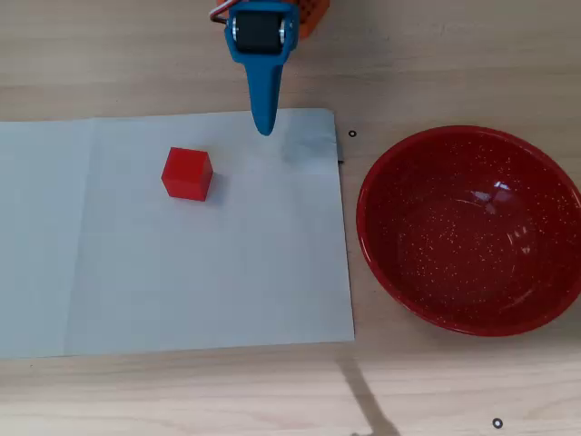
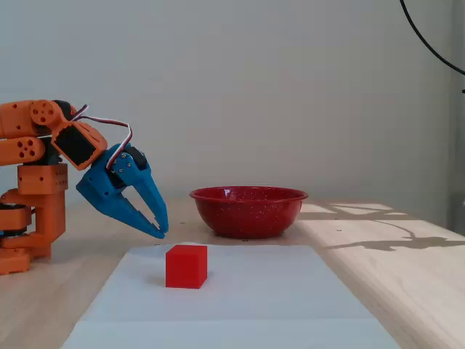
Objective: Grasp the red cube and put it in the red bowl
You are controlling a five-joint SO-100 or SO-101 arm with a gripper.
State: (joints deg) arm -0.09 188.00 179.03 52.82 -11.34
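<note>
Cube sits free on the white sheet, left of the gripper in the overhead view. Jaws nearly closed, tips together, holding nothing. You risk nudging the cube instead of straddling it unless they open first. Bowl stands empty beside the sheet, well apart from the cube; nothing lies between.

Orange arm: folded low, wrist pitched downward. Blue pincer: tips nearly together, slight gap, angled down, nothing held.
</note>
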